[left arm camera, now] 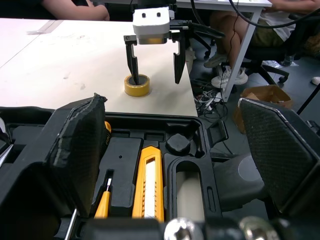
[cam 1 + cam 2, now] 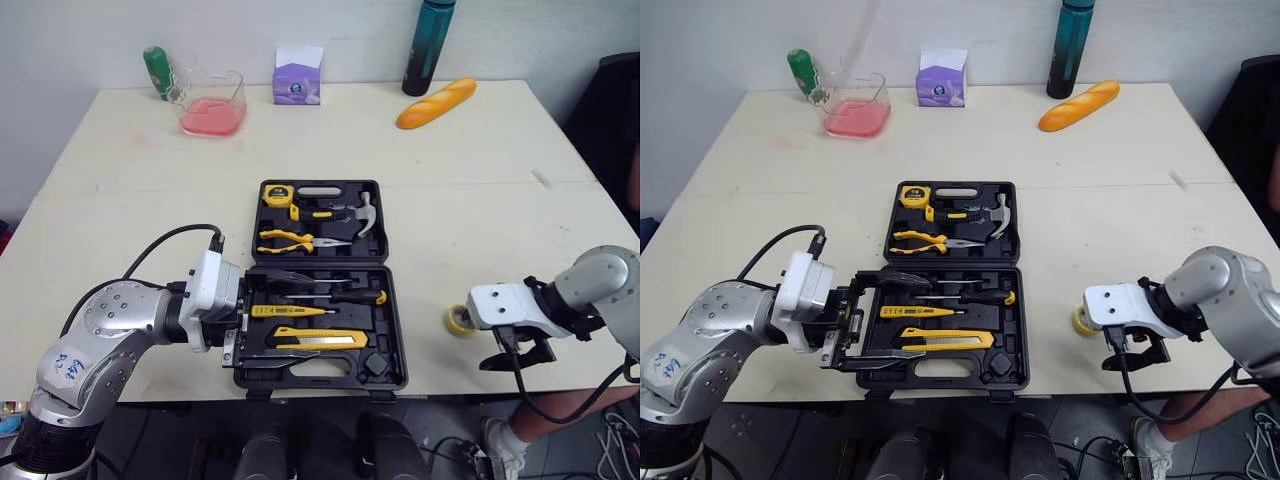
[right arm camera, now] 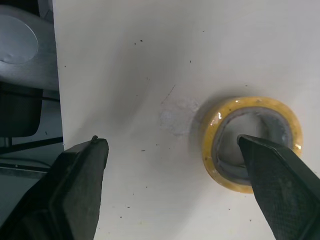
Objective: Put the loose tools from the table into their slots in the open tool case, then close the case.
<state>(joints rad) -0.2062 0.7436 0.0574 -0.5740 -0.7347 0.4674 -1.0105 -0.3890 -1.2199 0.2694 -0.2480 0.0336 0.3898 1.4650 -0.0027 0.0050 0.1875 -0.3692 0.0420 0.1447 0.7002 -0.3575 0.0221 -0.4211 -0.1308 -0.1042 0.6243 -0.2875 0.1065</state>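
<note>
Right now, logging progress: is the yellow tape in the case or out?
Out. The tape lies flat on the table, beside the tool case.

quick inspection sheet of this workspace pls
surface: pale table, bare around the case
job's things: tool case open and lying flat, tools in its slots; yellow tape roll loose on the table to the case's right
clutter: green bottle, clear tub, purple box, teal bottle and bread loaf along the far edge
grippers: left claw open at the case's left edge; right claw open, one finger over the roll's hole
cables: black cable looping on the left arm; another cable hanging off the right arm
surroundings: seated person's legs, cardboard box on the floor
</note>
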